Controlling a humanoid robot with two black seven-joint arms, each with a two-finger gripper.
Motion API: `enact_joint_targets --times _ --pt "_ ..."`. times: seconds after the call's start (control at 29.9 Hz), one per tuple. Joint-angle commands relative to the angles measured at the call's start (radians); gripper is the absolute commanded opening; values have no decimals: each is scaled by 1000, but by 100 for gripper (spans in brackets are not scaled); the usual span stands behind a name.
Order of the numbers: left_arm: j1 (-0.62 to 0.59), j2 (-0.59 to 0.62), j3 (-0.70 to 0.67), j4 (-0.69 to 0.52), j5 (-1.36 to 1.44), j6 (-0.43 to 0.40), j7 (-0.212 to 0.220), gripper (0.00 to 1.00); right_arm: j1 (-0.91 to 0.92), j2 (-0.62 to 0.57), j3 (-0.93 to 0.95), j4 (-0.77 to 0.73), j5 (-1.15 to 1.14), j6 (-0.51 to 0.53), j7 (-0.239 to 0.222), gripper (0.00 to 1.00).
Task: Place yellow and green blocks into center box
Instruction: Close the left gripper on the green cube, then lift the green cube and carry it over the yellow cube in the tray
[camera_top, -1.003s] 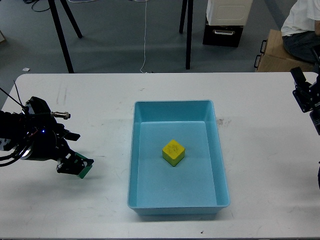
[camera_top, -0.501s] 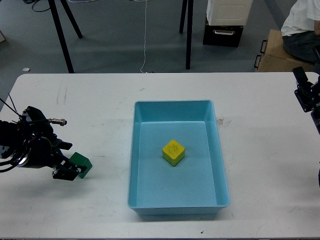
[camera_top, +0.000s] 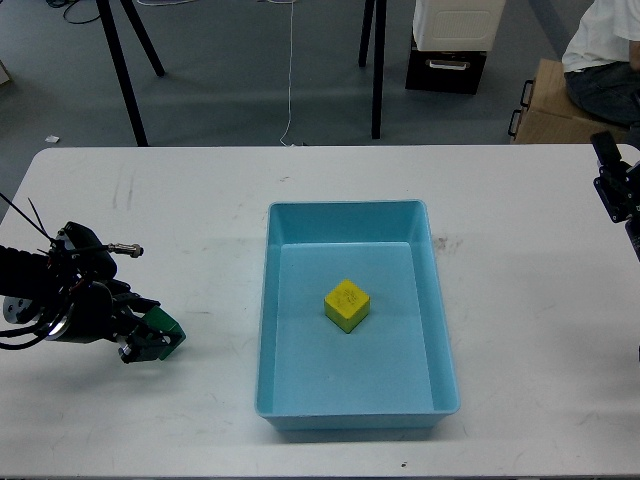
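Observation:
The yellow block (camera_top: 347, 304) lies inside the light blue center box (camera_top: 440, 330), a little above its middle. The dark green block (camera_top: 162, 329) is at the left of the white table, about a hand's width left of the box. My left gripper (camera_top: 147, 332) comes in from the left, and its dark fingers sit on both sides of the green block, closed on it low over the table. My right gripper (camera_top: 612, 190) is at the far right edge, small and dark; its fingers cannot be told apart.
The white table (camera_top: 200, 220) spans the view. Beyond its far edge are black tripod legs (camera_top: 124, 80), a white-and-black cabinet (camera_top: 450, 45), a cardboard box (camera_top: 545, 105) and a seated person (camera_top: 605, 55).
My left gripper's fingers have drawn in around the green block, which shifted slightly and tilted. The right gripper has drifted a little to the right. The yellow block has not moved.

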Motion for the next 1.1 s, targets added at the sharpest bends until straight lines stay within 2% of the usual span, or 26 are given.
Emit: enact_joint_targets --times 0.0,0.13,0.3,0.47,0.63,0.77,0.9,1.07 --pt "2 -1 1 0 0 0 0 38 0 0 1 0 0 0 0 99" --pt "6 -4 3 0 0 0 0 24 0 0 1 0 0 0 0 99" --pt "-27 13 -10 5 0 0 0 18 -2 0 1 0 0 0 0 99" --pt "-165 72 -36 0 0 0 0 16 -23 -2 32 -8 0 0 0 99" --pt "-351 76 -51 -12 -25 0 0 16 -48 -2 72 -50 0 0 0 99" --pt "-457 56 -51 -84 -74 0 0 16 -60 -2 84 -109 0 -18 0 99" --pt "-514 -94 -46 -104 -71 0 0 16 -78 -2 101 -133 0 -49 0 99" --pt "-523 -295 -37 -100 -30 0 0 16 -98 -3 135 -156 1 -49 0 99"
